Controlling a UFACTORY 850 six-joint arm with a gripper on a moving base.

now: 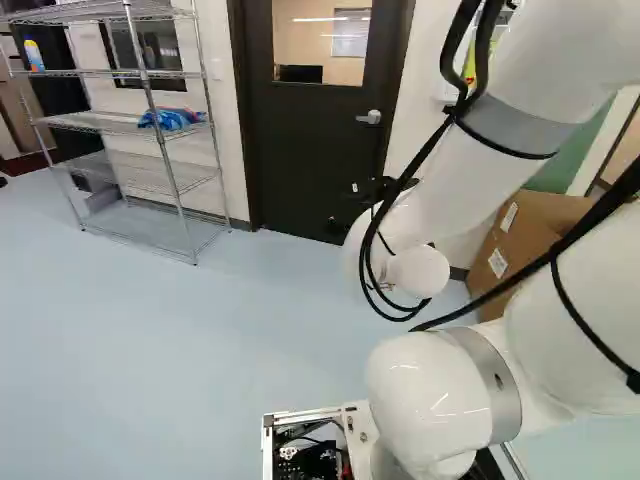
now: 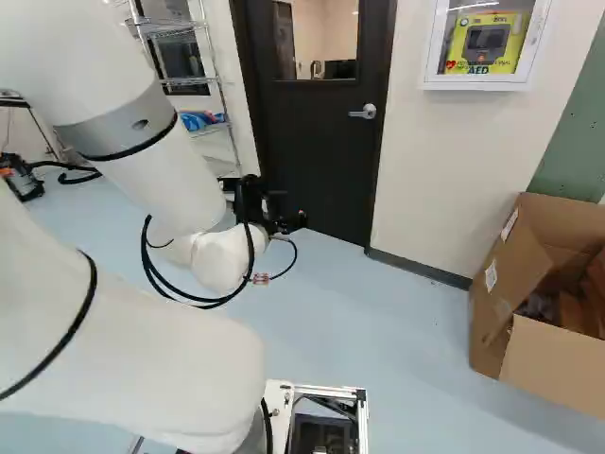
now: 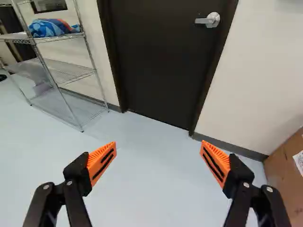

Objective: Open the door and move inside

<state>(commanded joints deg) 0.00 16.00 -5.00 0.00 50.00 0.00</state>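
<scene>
Gripper [image 2: 269, 210] released, fingers spread wide, well apart from the door [image 2: 317, 151]. Door's closed at the far wall, lever handle [image 2: 367, 112] on its right side. Wire shelving [image 3: 59, 71] left, cardboard box [image 2: 539, 293] right.

bright, even light washes the floor [image 3: 142, 189] pale; a white streak shines in the door window [image 1: 310, 50], highlights gleam on the arm [image 1: 430, 400], soft shadow edges the box [image 2: 553, 364].

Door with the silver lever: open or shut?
Shut: the dark door sits flush within its frame in all views, no gap along the side by the silver lever.
</scene>
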